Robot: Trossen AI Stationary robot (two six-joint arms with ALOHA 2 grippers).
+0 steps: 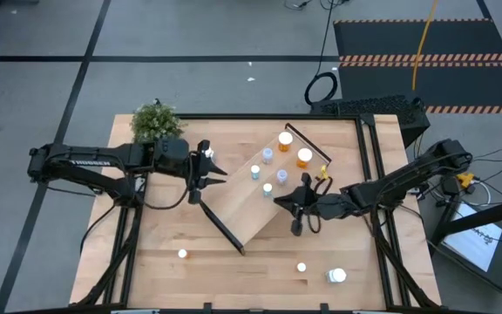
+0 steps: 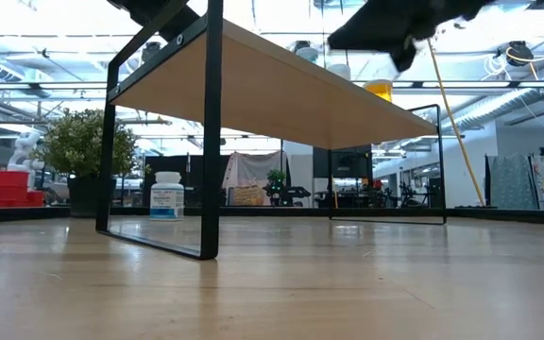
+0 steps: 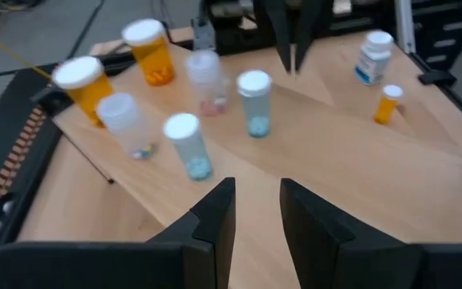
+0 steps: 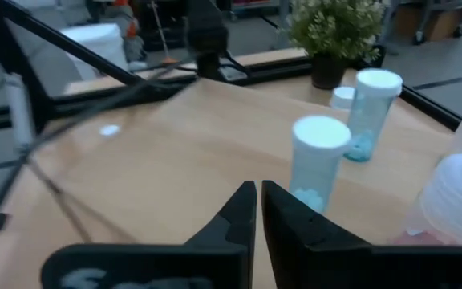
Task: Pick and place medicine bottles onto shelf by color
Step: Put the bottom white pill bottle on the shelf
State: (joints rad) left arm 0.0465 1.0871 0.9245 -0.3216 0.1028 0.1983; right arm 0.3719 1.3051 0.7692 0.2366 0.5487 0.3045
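The shelf point(image 1: 253, 196) stands slantwise on the counter point(image 1: 260, 262), between the two arms. Six medicine bottles already stand on its far end: two orange bottles point(image 1: 304, 158) at the very end and four pale blue bottles point(image 1: 267, 155) beside them.

The right end effector point(image 1: 298, 209) hangs over the shelf's edge, its fingers clenched on nothing, with the nearest blue bottle point(image 4: 318, 163) upright just beyond its fingertips. By my reading it is between picks, having nothing in hand.

The left end effector point(image 1: 206, 177) waits at the opposite end of the shelf, its fingers point(image 3: 215, 217) a little apart and empty, facing the bottle cluster across the bare board.

Three bottles lie off the shelf, on the counter nearer than the right end effector: a small one point(image 1: 301, 268), a larger white bottle point(image 1: 336, 276) beside it, and another point(image 1: 182, 254) nearer the left arm. The next move likely calls for the right end effector to swing back, release its fingers and descend over one of these.
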